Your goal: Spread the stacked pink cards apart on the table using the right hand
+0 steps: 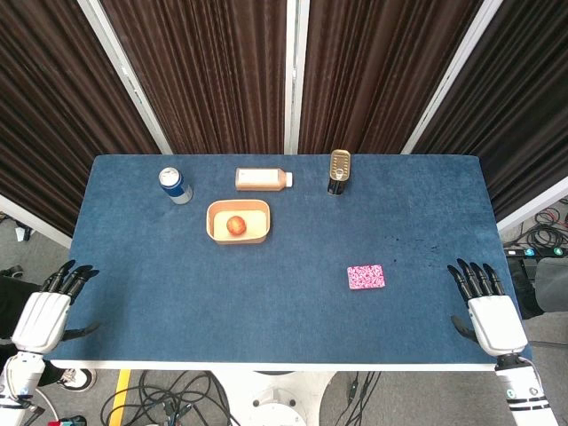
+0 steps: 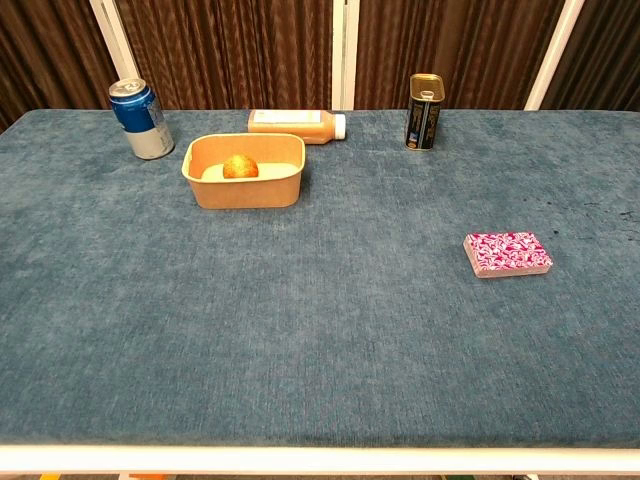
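Observation:
A neat stack of pink patterned cards [image 1: 366,277] [image 2: 507,254] lies flat on the blue table [image 1: 284,311], right of the middle. My right hand [image 1: 486,311] hovers at the table's right front corner, well to the right of the stack and apart from it, fingers extended and holding nothing. At the left front corner my left hand [image 1: 49,308] lies the same way, fingers apart and empty. Neither hand shows in the chest view.
A tan bowl [image 1: 238,222] [image 2: 243,171] holding an orange fruit sits left of centre. Behind it lie a bottle on its side [image 1: 263,178] [image 2: 296,125], a blue can [image 1: 176,185] [image 2: 141,119] and a dark tin [image 1: 339,171] [image 2: 424,111]. Dark curtains hang behind.

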Controlling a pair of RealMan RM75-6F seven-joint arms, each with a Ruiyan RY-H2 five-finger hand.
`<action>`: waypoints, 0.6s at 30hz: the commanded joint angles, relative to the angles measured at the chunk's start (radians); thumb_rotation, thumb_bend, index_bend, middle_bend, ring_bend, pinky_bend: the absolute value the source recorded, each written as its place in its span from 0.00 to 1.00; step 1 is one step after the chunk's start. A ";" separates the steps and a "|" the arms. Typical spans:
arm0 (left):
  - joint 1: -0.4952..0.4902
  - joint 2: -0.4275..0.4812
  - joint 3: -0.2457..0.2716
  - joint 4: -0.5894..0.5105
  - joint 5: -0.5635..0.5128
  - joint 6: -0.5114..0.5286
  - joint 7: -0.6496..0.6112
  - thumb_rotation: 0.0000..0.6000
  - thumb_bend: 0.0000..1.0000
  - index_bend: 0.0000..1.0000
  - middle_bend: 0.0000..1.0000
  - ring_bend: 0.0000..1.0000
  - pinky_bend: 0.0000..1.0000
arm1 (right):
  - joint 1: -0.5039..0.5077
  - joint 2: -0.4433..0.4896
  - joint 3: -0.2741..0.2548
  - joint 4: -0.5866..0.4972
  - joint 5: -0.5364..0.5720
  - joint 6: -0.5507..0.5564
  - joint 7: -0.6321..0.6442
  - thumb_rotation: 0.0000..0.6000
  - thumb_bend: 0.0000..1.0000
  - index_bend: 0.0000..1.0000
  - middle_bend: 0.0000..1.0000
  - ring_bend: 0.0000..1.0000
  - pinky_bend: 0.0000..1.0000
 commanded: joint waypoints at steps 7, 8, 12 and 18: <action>0.002 0.000 0.001 0.000 -0.001 0.001 -0.001 1.00 0.01 0.18 0.15 0.02 0.18 | 0.001 0.001 0.000 0.000 0.003 -0.005 0.003 1.00 0.17 0.00 0.00 0.00 0.00; 0.002 0.000 0.000 0.000 -0.001 0.001 -0.001 1.00 0.01 0.18 0.15 0.02 0.18 | 0.001 0.001 0.000 0.000 0.003 -0.005 0.003 1.00 0.17 0.00 0.00 0.00 0.00; -0.001 0.001 -0.002 -0.001 -0.001 0.000 -0.001 1.00 0.01 0.18 0.15 0.02 0.19 | 0.003 0.001 0.001 -0.002 0.004 -0.008 0.003 1.00 0.16 0.00 0.00 0.00 0.00; -0.004 0.010 -0.004 -0.014 0.003 0.004 0.003 1.00 0.01 0.18 0.15 0.02 0.19 | 0.010 0.003 0.002 -0.021 0.006 -0.020 -0.006 1.00 0.16 0.00 0.00 0.00 0.00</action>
